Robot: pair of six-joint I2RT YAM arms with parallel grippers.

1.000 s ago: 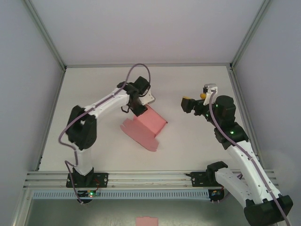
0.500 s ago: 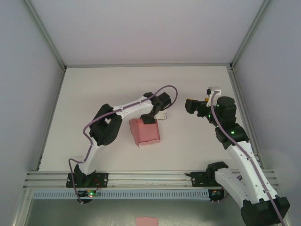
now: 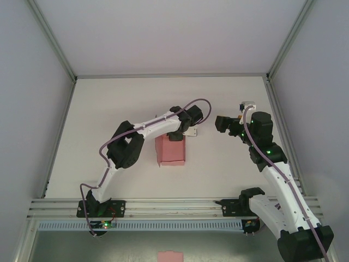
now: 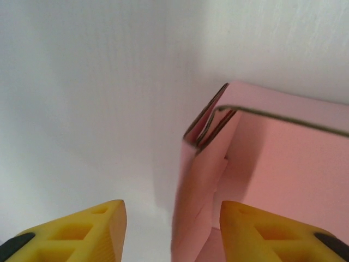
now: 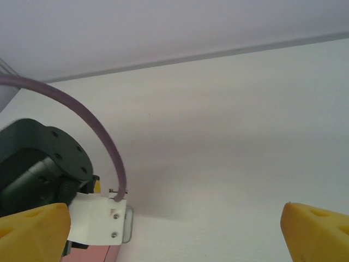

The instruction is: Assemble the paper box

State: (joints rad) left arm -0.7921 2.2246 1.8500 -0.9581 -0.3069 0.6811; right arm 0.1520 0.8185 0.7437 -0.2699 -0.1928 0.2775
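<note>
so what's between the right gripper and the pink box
Bare white table, seen in the top view, from the right gripper up to the left gripper, which sits at the box's far end.

The paper box (image 3: pixel 170 150) sits mid-table (image 3: pixel 109 98). The left gripper (image 3: pixel 177 135) is at its far edge, straddling a wall. The right gripper (image 3: pixel 220 123) hangs to the box's right, apart.

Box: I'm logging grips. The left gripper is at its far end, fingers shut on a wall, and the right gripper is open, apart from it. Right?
Not shut: the left wrist view shows the left gripper open, its fingers either side of a box wall. The rest stands: it is at the far end, and the right gripper is open and apart.
</note>
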